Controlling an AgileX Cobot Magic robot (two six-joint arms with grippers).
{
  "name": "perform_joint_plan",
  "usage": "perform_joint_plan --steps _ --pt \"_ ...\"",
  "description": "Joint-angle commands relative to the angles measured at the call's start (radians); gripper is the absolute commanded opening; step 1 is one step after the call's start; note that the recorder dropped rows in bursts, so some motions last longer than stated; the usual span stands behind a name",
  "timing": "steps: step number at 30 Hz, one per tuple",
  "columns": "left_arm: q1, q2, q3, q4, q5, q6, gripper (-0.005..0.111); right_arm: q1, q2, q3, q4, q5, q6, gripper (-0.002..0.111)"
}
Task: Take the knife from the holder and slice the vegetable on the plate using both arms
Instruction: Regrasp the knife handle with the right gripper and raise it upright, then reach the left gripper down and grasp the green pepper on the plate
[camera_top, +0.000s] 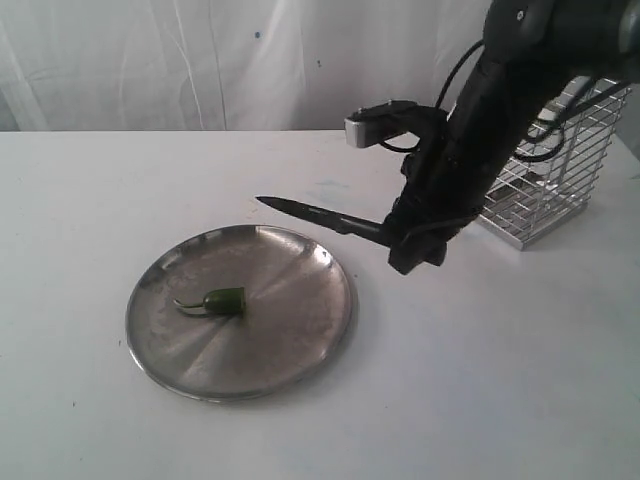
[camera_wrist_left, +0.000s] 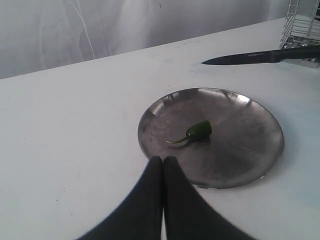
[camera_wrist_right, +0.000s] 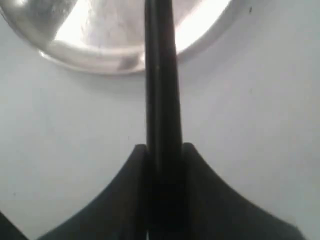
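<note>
1. The right gripper (camera_top: 415, 245) is clamped on the handle of the knife (camera_top: 320, 216), holding it above the table (camera_top: 480, 380), clear of the surface.
2. In the right wrist view the two fingers (camera_wrist_right: 127, 185) press against either side of the black handle, and the knife (camera_wrist_right: 161, 75) runs straight out from them toward the plate (camera_wrist_right: 95, 57).
3. The blade points away from the gripper, out over the far rim of the plate (camera_top: 330, 330), with its tip past that rim, on the side away from the holder (camera_top: 550, 170).
4. The holder stands upright on the table behind the right arm, well apart from the plate.
5. The chili (camera_top: 222, 300) lies on the plate, left of its middle, stem curving to the left; it is well apart from the knife tip and not touching it.
6. The left gripper (camera_wrist_left: 163, 165) is closed with nothing in it, its fingers pressed together well short of the near rim of the plate (camera_wrist_left: 250, 175).
7. From the left wrist view the chili (camera_wrist_left: 198, 131) lies well beyond those fingertips, far from them, and the knife (camera_wrist_left: 255, 58) passes over the table beyond the plate.
</note>
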Motion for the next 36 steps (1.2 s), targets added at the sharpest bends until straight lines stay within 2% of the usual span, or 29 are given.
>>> perform_joint_plan --steps 1,4,8,11,13,16,18,20,24,28,31,33,36 --pt "-0.005 -0.008 0.001 -0.039 0.002 -0.006 0.000 0.131 -0.266 0.179 -0.351 0.016 0.534 0.000" --pt "-0.005 -0.008 0.001 -0.039 0.016 -0.006 0.000 0.210 -0.450 0.302 -0.487 -0.035 0.763 0.000" --pt "-0.005 -0.008 0.001 -0.039 0.028 -0.006 0.000 0.263 -0.662 0.410 -0.381 -0.109 0.904 0.000" --pt "-0.005 -0.008 0.001 -0.039 0.039 -0.006 0.000 0.273 -0.762 0.473 -0.236 -0.115 0.892 0.000" --pt "-0.005 -0.008 0.001 -0.048 0.038 -0.006 0.000 0.273 -0.803 0.510 -0.161 -0.115 0.793 0.000" --pt "-0.005 -0.008 0.001 -0.052 0.034 -0.006 0.000 0.273 -0.823 0.554 -0.140 -0.136 0.684 0.000" --pt "-0.005 -0.008 0.001 -0.052 0.023 -0.006 0.000 0.273 -0.809 0.577 -0.168 -0.213 0.659 0.000" --pt "-0.005 -0.008 0.011 -0.052 -0.034 -0.012 0.000 0.273 -0.781 0.599 -0.194 -0.340 0.637 0.000" --pt "-0.005 -0.008 0.102 -0.074 -0.301 -0.101 0.000 0.273 -0.683 0.607 -0.196 -0.545 0.639 0.000" --pt "-0.005 0.137 0.196 -0.077 -0.519 -0.141 0.000 0.273 -0.568 0.596 -0.209 -0.659 0.639 0.000" --pt "-0.005 0.307 0.183 -0.081 -0.639 -0.182 0.000 0.270 -0.496 0.589 -0.231 -0.703 0.639 0.000" --pt "-0.005 0.438 0.118 -0.014 -0.610 -0.158 0.000 0.256 -0.455 0.589 -0.233 -0.720 0.639 0.000" --pt "-0.005 0.680 -0.070 0.118 -0.411 -0.126 0.000 0.210 -0.397 0.589 -0.240 -0.745 0.639 0.000"
